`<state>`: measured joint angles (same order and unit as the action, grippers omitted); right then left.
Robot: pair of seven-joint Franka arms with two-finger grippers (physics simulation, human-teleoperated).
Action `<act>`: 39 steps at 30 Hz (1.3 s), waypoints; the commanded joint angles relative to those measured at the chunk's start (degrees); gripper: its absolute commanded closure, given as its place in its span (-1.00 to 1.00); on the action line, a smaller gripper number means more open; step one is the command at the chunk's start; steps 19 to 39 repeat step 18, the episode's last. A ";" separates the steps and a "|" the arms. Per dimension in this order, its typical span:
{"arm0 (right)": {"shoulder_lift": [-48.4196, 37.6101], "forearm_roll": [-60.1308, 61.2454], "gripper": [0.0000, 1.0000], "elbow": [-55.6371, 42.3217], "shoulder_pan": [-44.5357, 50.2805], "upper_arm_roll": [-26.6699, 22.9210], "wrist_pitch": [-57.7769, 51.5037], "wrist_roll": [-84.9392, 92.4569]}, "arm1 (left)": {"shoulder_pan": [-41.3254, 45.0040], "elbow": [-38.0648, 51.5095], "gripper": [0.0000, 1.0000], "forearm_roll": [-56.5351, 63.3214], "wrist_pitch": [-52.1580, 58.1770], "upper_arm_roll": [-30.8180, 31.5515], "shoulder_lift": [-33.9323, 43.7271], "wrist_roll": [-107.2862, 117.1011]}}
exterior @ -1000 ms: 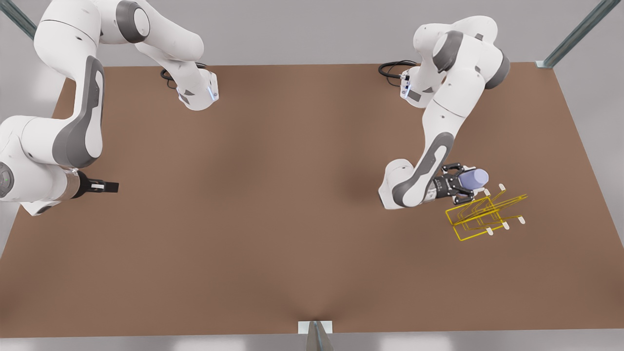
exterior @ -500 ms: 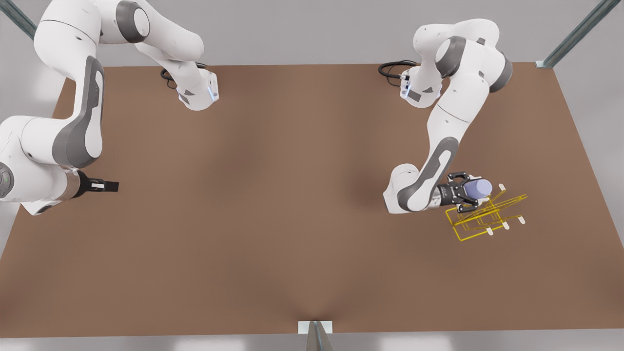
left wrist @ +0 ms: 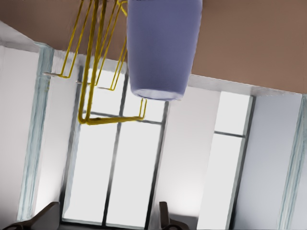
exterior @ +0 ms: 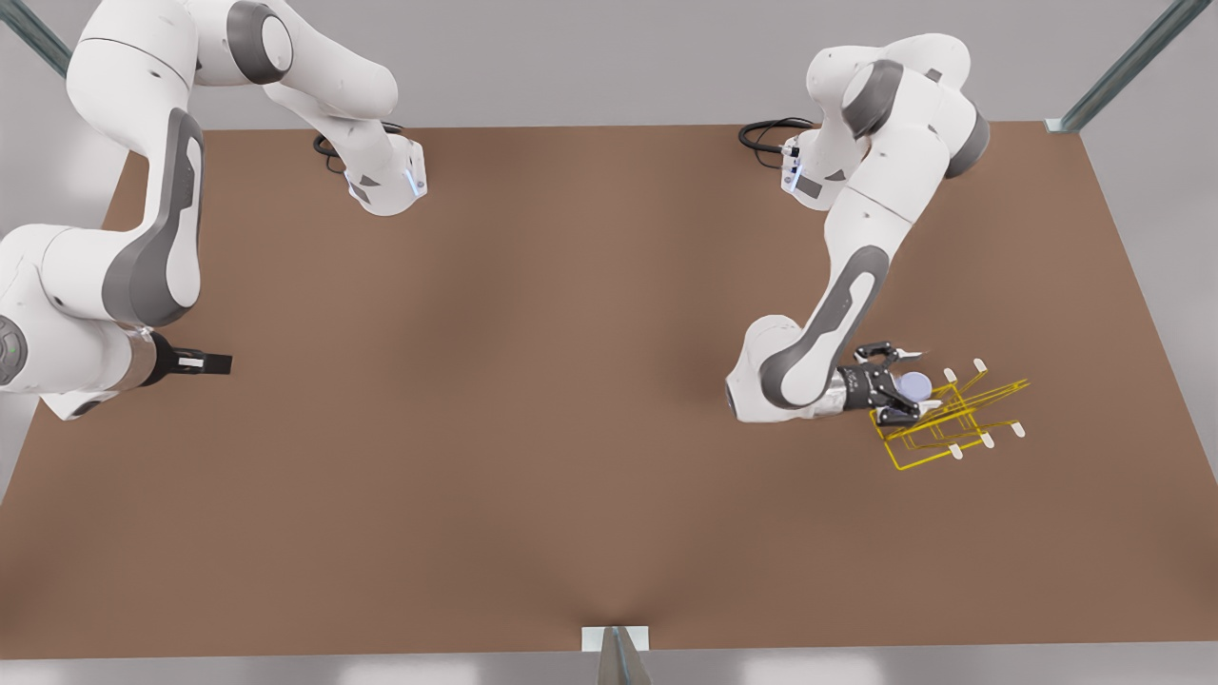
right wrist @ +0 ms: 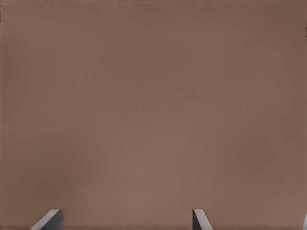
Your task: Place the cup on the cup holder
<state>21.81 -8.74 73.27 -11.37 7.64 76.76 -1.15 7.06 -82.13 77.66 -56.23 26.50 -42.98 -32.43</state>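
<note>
while the left gripper [exterior: 904, 385] stood open around the small lavender-blue tapered cup [exterior: 915, 384], that cup sat on the yellow thin-wire cup holder [exterior: 937, 433], apparently placed. only withdrawal seemed left. the right gripper [exterior: 214, 362] waited open, well apart.

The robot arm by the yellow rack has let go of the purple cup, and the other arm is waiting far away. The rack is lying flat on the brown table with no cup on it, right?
Not quite. The cup is on the cup holder, beside the open left gripper, as the front view shows. The right gripper does wait far off.
</note>
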 commanded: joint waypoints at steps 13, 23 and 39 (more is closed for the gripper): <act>-0.01 0.12 -1.00 -0.06 0.04 0.09 -0.82 0.01 | -5.22 7.07 -1.00 -72.65 -20.05 -14.81 34.63 44.64; -0.01 0.12 -1.00 -0.06 -0.05 0.00 -1.35 0.09 | -5.22 6.54 -1.00 -72.74 -20.05 -15.43 35.25 44.64; -0.01 0.12 -1.00 -0.06 -0.05 0.00 -1.35 0.09 | -5.22 6.54 -1.00 -72.74 -20.05 -15.43 35.25 44.64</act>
